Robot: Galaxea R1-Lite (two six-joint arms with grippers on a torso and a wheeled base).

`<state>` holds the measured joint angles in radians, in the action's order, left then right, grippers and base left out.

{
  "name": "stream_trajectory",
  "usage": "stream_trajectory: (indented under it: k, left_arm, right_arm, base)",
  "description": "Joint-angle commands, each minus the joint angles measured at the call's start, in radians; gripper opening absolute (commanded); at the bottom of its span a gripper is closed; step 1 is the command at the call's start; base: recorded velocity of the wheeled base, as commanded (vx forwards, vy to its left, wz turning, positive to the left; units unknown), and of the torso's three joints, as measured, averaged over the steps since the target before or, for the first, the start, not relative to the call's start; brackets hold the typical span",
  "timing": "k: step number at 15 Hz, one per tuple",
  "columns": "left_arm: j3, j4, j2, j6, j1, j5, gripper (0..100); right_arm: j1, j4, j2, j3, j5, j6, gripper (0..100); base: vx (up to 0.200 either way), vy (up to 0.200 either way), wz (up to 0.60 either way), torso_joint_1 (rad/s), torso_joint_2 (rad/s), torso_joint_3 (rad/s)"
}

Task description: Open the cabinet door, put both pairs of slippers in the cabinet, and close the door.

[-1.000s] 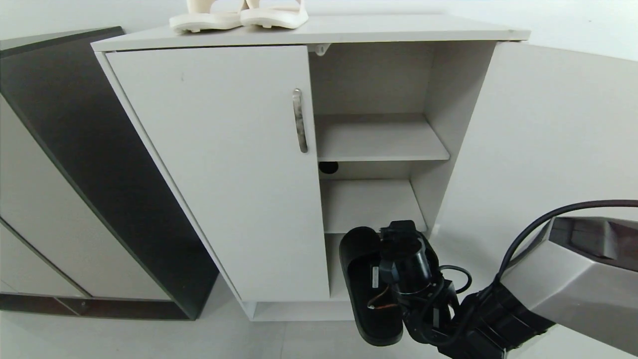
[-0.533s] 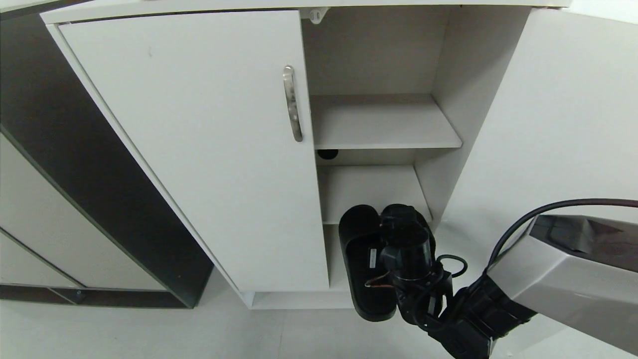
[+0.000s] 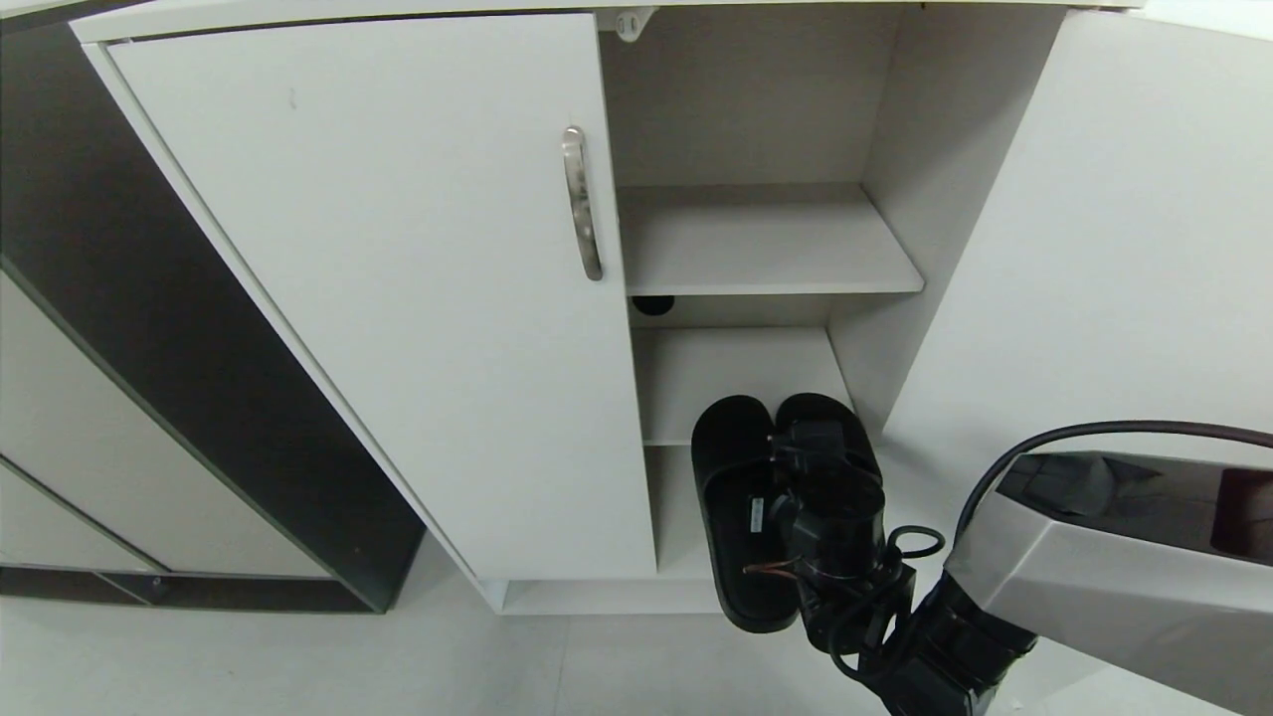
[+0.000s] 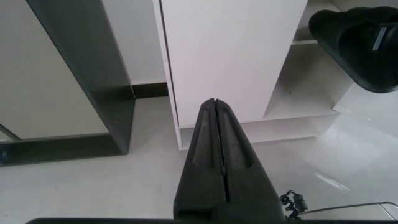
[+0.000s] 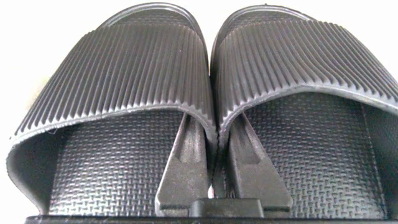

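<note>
A pair of black slippers [image 3: 741, 497] hangs side by side, toes pointing into the open right half of the white cabinet [image 3: 398, 249]. The toes overlap the front edge of the middle shelf [image 3: 741, 373], above the bottom compartment [image 3: 676, 517]. My right gripper [image 3: 811, 443] is shut on the slippers [image 5: 124, 81], its fingers [image 5: 186, 155] under the two straps and pinching their inner edges together. My left gripper [image 4: 214, 102] is shut and holds nothing, low over the floor before the closed left door. One black slipper [image 4: 367, 50] also shows in that left wrist view.
The left door with its metal handle [image 3: 582, 204] is closed. The right door [image 3: 1094, 249] stands swung open beside my right arm. The upper shelf [image 3: 756, 244] is bare. A dark panel [image 3: 149, 298] leans left of the cabinet, on pale floor [image 3: 298, 656].
The head camera has tilted down, so the cabinet top with the beige slippers left the picture. My right arm has carried the black slippers a little farther toward the cabinet opening.
</note>
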<state>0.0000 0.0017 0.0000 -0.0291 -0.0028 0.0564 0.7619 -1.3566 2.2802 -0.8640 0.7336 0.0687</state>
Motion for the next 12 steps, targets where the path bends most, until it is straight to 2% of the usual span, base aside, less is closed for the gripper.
stream_trajectory:
  k: [1,3,9,12]
  left_arm:
    - [0.000,0.000,0.002,0.000,0.000,0.000,0]
    - [0.000,0.000,0.002,0.000,0.000,0.000,0]
    - [0.000,0.000,0.002,0.000,0.000,0.000,0]
    - [0.000,0.000,0.002,0.002,0.000,0.000,0]
  right_arm:
    - [-0.004,-0.003,0.013,0.007,0.000,0.000,0]
    - [-0.004,-0.003,0.015,0.007,0.000,0.000,0]
    - [-0.010,-0.007,0.019,-0.010,-0.002,0.002,0]
    - [-0.012,0.001,0.019,-0.038,-0.003,0.011,0]
  base:
    - [0.000,0.000,0.00,0.000,0.00,0.000]
    - [0.000,0.000,0.00,0.000,0.00,0.000]
    - [0.200,0.000,0.00,0.002,0.00,0.001]
    - [0.000,0.000,0.00,0.000,0.00,0.000]
